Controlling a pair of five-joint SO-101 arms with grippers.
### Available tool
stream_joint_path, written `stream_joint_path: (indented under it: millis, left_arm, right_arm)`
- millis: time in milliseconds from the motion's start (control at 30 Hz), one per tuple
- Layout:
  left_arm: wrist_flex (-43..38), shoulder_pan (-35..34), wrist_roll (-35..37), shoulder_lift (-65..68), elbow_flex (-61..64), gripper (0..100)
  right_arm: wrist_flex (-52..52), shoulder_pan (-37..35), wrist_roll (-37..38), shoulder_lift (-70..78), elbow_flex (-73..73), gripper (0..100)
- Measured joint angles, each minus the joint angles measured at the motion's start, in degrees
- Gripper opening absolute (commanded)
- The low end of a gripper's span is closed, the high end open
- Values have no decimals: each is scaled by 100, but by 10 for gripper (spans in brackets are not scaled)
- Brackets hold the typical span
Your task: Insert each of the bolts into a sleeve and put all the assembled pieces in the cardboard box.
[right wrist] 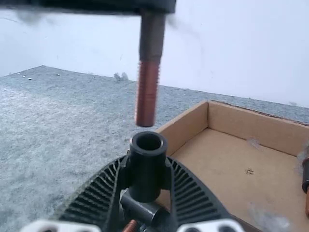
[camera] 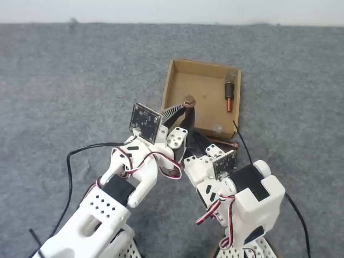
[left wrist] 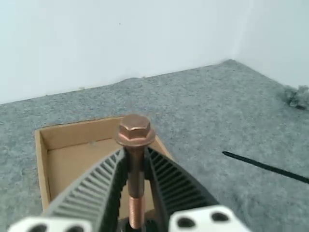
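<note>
Copper bolt (left wrist: 135,166), clamped in the left end effector (left wrist: 135,153), hangs above the black sleeve (right wrist: 146,166) gripped by the right end effector (right wrist: 146,162), at the near edge of the cardboard box (camera: 200,94).

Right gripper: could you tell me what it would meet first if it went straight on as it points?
Can't say what it would meet first, if anything; depth unclear.

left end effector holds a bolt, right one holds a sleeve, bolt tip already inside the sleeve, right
Not inside: the right wrist view shows the bolt tip just above the open mouth of the sleeve. The left end effector does hold the bolt and the right end effector the sleeve.
</note>
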Motion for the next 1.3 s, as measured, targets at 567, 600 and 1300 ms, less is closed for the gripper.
stream_joint_path:
  millis: [567, 600, 1300]
  left_arm:
    - [-316, 0, -9, 448, 132, 12]
    - [-431, 0, -18, 448, 220, 12]
    - [-756, -18, -44, 440, 1055, 12]
  right_arm:
    - [0, 0, 0, 0, 0, 6]
    - [0, 0, 0, 0, 0, 6]
    - [290, 0, 0, 0, 0, 6]
